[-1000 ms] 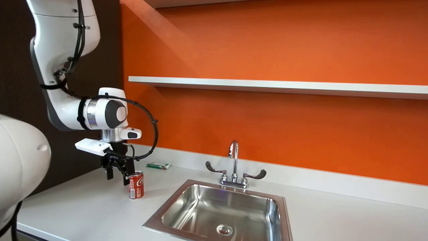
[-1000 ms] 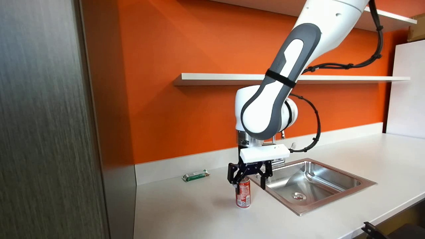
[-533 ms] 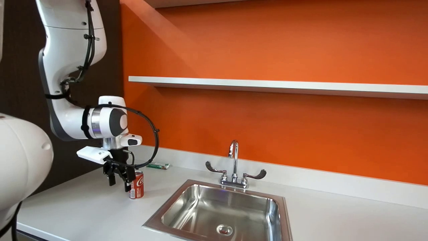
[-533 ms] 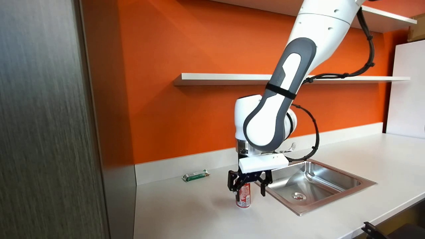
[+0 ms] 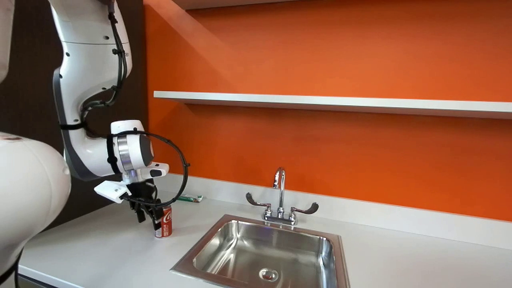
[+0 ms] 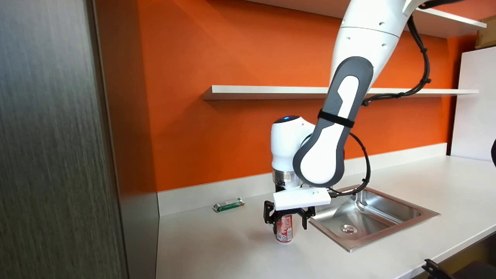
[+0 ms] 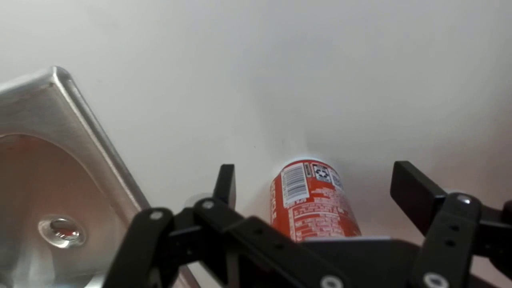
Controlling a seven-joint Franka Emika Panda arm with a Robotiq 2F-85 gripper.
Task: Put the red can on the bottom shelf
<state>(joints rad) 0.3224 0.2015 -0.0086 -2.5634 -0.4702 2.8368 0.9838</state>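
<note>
The red can (image 5: 166,225) stands upright on the white counter in both exterior views (image 6: 285,229). My gripper (image 5: 149,223) is open, low over the counter at the can, and tilted. In an exterior view, its fingers (image 6: 290,227) show either side of the can's upper part. In the wrist view, the can (image 7: 310,200) shows between the spread fingers (image 7: 316,178), with gaps on both sides and nearer the left finger. Its top is hidden behind the gripper's body. The bottom shelf (image 5: 332,102) is the long white board on the orange wall, also in an exterior view (image 6: 263,90).
A steel sink (image 5: 340,256) is set in the counter beside the can, with a faucet (image 5: 281,192) behind it. A green packet (image 6: 228,205) lies near the back wall. A dark cabinet side (image 6: 128,155) bounds the counter. A higher shelf (image 6: 453,19) shows above.
My gripper has come down to the can's upper part and tilted. The fingers have stayed open. The can has not moved.
</note>
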